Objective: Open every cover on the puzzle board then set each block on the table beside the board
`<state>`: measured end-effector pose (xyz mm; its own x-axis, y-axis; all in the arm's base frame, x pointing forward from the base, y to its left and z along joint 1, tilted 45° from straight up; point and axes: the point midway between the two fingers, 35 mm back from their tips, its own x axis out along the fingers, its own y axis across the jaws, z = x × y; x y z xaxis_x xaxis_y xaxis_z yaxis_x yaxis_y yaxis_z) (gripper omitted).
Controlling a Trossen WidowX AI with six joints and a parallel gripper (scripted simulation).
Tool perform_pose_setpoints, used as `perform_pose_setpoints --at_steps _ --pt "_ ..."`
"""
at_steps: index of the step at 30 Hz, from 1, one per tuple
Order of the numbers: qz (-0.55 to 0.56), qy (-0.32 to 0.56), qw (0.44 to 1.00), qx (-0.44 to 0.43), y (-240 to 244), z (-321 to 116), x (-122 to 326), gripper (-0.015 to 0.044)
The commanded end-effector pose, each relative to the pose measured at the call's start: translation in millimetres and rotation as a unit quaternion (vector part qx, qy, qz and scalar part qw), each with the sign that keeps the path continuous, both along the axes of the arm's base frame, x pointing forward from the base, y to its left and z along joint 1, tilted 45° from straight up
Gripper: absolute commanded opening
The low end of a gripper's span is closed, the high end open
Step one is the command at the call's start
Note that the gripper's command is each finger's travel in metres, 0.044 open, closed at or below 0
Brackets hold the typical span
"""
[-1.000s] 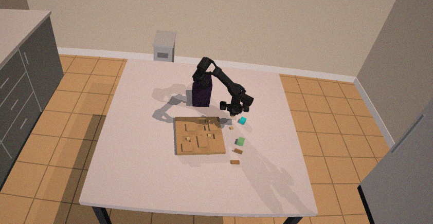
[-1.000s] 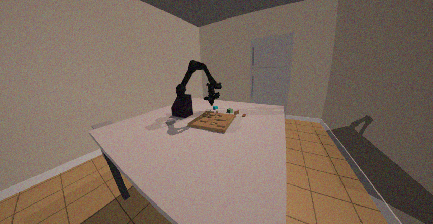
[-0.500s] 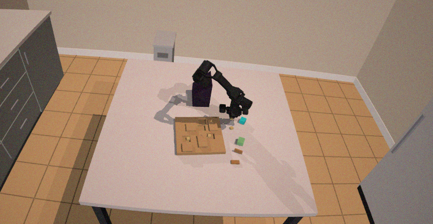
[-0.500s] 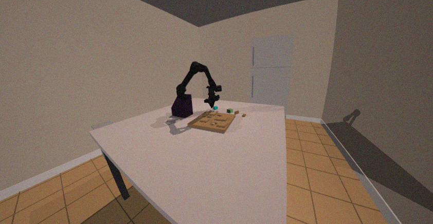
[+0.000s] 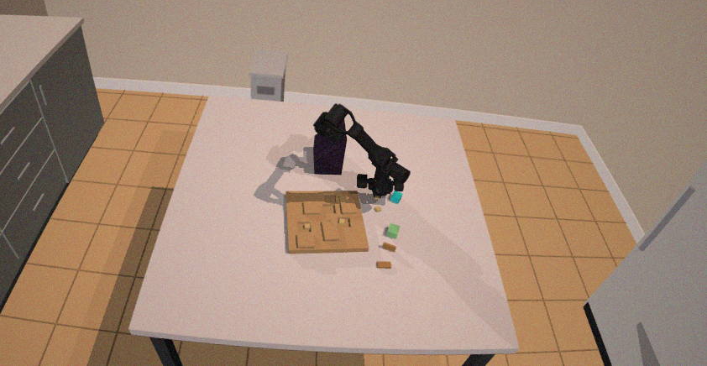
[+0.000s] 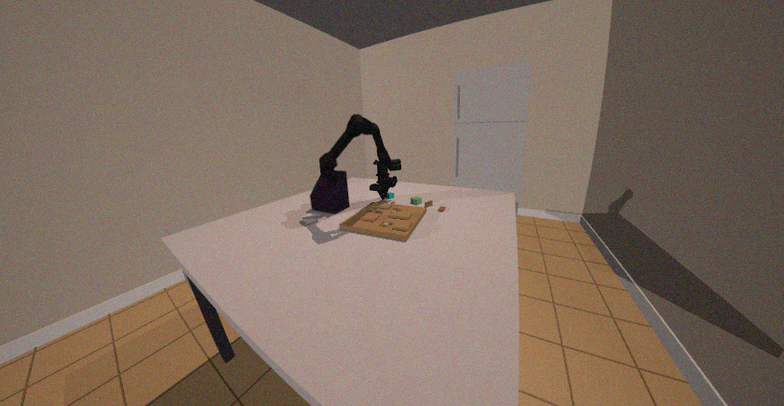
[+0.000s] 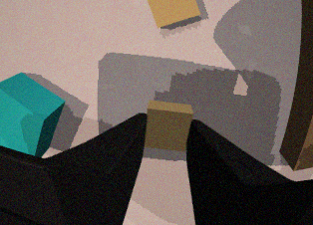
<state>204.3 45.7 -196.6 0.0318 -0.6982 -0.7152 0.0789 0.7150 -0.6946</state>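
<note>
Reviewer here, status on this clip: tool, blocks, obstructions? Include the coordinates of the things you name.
Tool (image 5: 378,195) (image 6: 384,197) (image 7: 167,124) shut on tan block (image 7: 168,128), over table beside puzzle board (image 5: 326,248) (image 6: 372,234). Teal block (image 5: 395,197) (image 6: 390,195) (image 7: 30,112) close by; may crowd placement.

Beige walls (image 5: 445,32) (image 6: 192,101), tiled floor (image 5: 524,185) (image 6: 581,304), grey refrigerator (image 5: 662,274) (image 6: 491,128)

Our arm (image 5: 368,141) (image 6: 356,125) is black all over, built of slim links between chunky, rounded joints, and it rises from a blocky, dark purple base (image 5: 328,158) (image 6: 330,197). Our gripper (image 6: 385,196) (image 7: 167,124) is black too, with two smooth, broad fingers that narrow toward their tips, and dark, boxy housings jut out around our wrist (image 5: 380,173) (image 6: 383,169).
</note>
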Motion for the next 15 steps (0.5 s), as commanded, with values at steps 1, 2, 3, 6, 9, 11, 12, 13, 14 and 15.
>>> perform_pose_setpoints --at_steps 1,2,3,6,9,11,12,13,14,15 --pt "0.003 0.003 1.000 -0.004 -6.8 -3.8 -2.4 0.0080" --pt "0.003 0.003 1.000 -0.004 -8.1 -4.8 -2.6 0.0080" --pt "0.003 0.003 1.000 -0.004 -9.3 -5.7 -2.9 0.0080" --pt "0.003 0.003 1.000 -0.004 -12.2 -7.9 -3.4 0.0080" --pt "-0.001 0.001 1.000 -0.002 -9.3 -7.0 -1.9 0.0106" --pt "-0.001 0.001 1.000 -0.002 -9.3 -7.0 -1.9 0.0159" --pt "-0.001 0.001 1.000 -0.002 -9.3 -7.0 -1.9 0.0185" --pt "-0.001 0.001 1.000 -0.002 -9.3 -7.0 -1.9 0.0211" --pt "-0.001 0.001 1.000 -0.002 -9.3 -7.0 -1.9 0.0238" --pt "-0.001 0.001 1.000 -0.002 -9.3 -7.0 -1.9 0.0264"
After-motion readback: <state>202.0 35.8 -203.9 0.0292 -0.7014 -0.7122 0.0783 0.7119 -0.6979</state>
